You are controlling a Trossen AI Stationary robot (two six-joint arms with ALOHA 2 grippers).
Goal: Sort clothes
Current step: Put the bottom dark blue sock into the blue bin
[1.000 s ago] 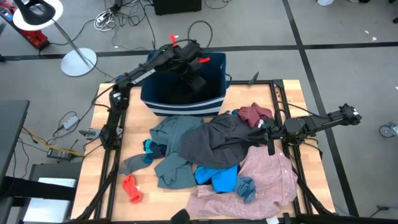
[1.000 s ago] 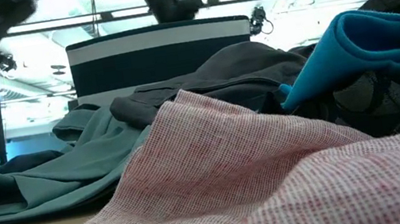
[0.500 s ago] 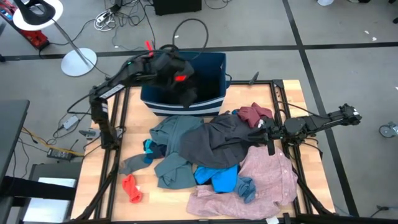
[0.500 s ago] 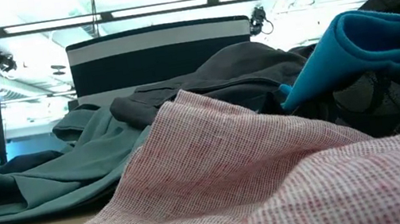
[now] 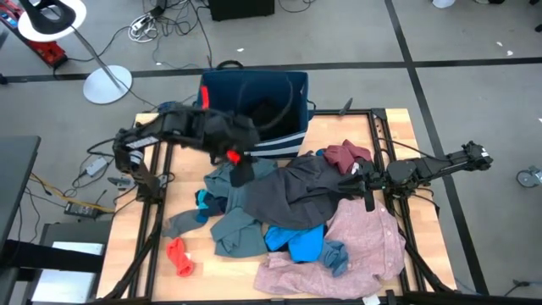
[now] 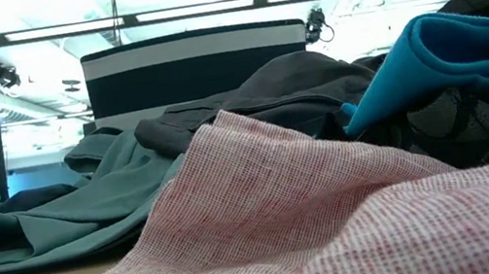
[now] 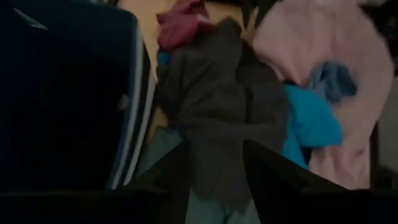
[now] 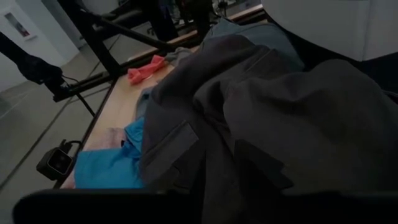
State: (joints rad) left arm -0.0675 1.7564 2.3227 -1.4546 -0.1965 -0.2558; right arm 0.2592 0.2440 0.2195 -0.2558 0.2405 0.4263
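— Fabric everywhere? Where's the dark grey garment (image 5: 296,196)?
— Heaped just in front of the bin (image 5: 254,114). Left tool (image 5: 241,174) hovers over the teal-grey one, parted, empty. Limp and light; pinch a raised fold. Right tool (image 5: 354,182): over the dark grey one.

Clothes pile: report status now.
Left hand open, empty, over teal-grey garment beside bin. Right hand at dark grey garment. Pile unsorted on table.
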